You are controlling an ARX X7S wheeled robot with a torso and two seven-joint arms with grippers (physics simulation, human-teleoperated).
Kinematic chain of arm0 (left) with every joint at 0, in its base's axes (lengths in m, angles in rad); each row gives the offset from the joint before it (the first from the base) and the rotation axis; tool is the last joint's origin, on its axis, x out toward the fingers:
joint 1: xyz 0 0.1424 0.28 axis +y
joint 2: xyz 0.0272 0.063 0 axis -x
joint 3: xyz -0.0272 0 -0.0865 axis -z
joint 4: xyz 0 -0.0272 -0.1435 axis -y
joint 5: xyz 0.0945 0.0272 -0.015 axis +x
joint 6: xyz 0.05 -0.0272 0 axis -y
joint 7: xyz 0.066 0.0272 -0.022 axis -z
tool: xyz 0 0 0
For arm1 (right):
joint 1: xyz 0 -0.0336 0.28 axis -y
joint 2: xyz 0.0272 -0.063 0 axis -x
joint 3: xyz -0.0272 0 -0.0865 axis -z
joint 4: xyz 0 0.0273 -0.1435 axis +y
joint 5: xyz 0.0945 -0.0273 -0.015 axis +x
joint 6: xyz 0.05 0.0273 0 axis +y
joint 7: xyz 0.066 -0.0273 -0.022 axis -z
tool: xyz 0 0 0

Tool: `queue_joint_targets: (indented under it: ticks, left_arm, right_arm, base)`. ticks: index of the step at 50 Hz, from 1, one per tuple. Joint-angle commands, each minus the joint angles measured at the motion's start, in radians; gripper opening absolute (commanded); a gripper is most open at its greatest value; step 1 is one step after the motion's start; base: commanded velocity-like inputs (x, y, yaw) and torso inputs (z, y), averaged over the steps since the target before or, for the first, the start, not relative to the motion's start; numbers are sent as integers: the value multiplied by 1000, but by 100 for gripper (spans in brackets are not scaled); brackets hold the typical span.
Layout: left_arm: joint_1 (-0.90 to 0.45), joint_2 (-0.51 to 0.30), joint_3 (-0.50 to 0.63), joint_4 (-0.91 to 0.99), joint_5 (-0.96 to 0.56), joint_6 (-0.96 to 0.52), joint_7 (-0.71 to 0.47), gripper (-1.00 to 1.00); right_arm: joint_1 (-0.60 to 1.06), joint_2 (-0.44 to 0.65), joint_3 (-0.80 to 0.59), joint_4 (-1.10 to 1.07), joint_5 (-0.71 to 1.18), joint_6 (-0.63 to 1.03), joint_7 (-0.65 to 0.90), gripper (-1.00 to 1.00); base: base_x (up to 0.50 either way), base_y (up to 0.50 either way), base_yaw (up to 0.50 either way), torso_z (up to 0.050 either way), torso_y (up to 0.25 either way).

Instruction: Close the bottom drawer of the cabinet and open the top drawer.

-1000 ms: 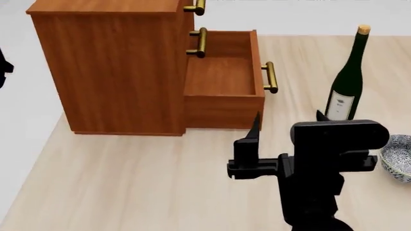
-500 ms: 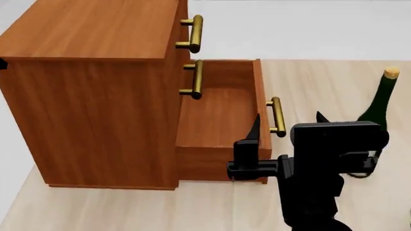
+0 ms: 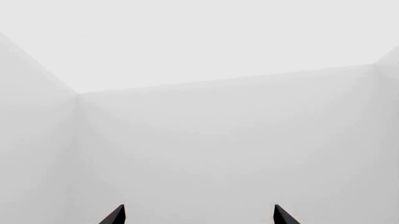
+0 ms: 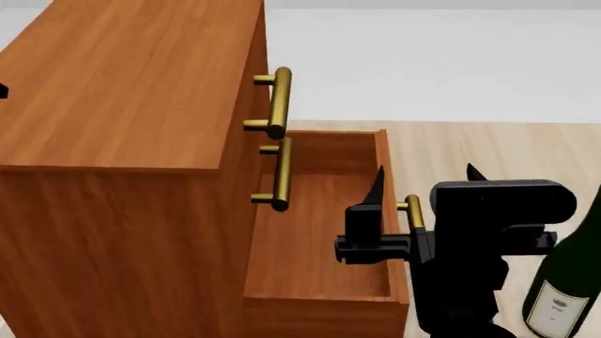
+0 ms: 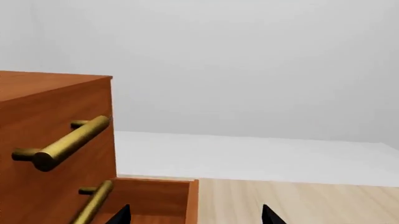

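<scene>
Bottom drawer pulled right out, right end effector hanging over it with nothing in its grip.

The boxy reddish-brown wood-grain cabinet (image 4: 122, 141) sits on the pale wooden tabletop (image 4: 488, 148). Its shallow bottom drawer (image 4: 319, 232) sticks far out, while the top drawer with the brass bar handle (image 4: 275, 102) sits flush and closed. The black right end effector (image 4: 424, 176) has its fingers spread apart above the open drawer's front edge. A dark green glass wine bottle (image 4: 568, 282) stands just beside it. The left end effector (image 3: 198, 215) is spread open too, facing only blank white wall.
</scene>
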Motion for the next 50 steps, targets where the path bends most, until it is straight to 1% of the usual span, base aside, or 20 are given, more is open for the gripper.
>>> queue_joint_targets:
  ticks: [1,11,50]
  left_arm:
    - [-3,-1,-3,4,-10,-4,-4,100]
    - [-4,-6,-9,5,-18,-13,-9,100]
    - [-19,-15,8,-4,-28,-16,-23,100]
  right_arm:
    - [1,3,0,-4,9,2,4,100]
    - [8,1,-13,1,9,1,6,100]
    - [3,11,-10,9,28,-16,19,100]
  base:
    - [0,0,0,0,0]
    - [0,0,0,0,0]
    - [0,0,0,0,-115]
